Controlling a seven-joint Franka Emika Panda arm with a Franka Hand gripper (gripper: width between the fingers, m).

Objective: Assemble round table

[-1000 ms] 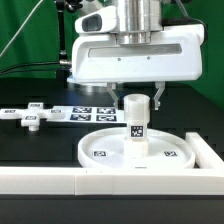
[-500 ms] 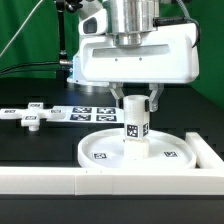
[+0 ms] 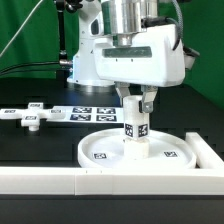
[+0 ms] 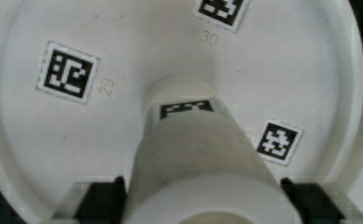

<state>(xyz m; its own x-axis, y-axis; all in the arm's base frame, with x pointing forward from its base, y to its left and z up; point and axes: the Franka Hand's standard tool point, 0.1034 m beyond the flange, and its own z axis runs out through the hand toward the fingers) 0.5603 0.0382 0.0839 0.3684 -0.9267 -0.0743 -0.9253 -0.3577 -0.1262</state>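
Note:
The large round disc lies flat on the table against the border rail. The short cylindrical leg stands upright at its centre. My gripper comes straight down over the leg and is shut on its top, one finger on each side. In the wrist view the leg fills the space between the black fingers, and the disc with its tags lies beneath. The cross-shaped foot piece lies flat at the exterior view's left, apart from the gripper.
The marker board lies behind the disc. The long white border rail runs along the front and turns up the exterior view's right side beside the disc. The arm's base stands at the back.
The fingers have stayed closed on the top of the leg. The hand has turned about its vertical axis with the leg in its grip.

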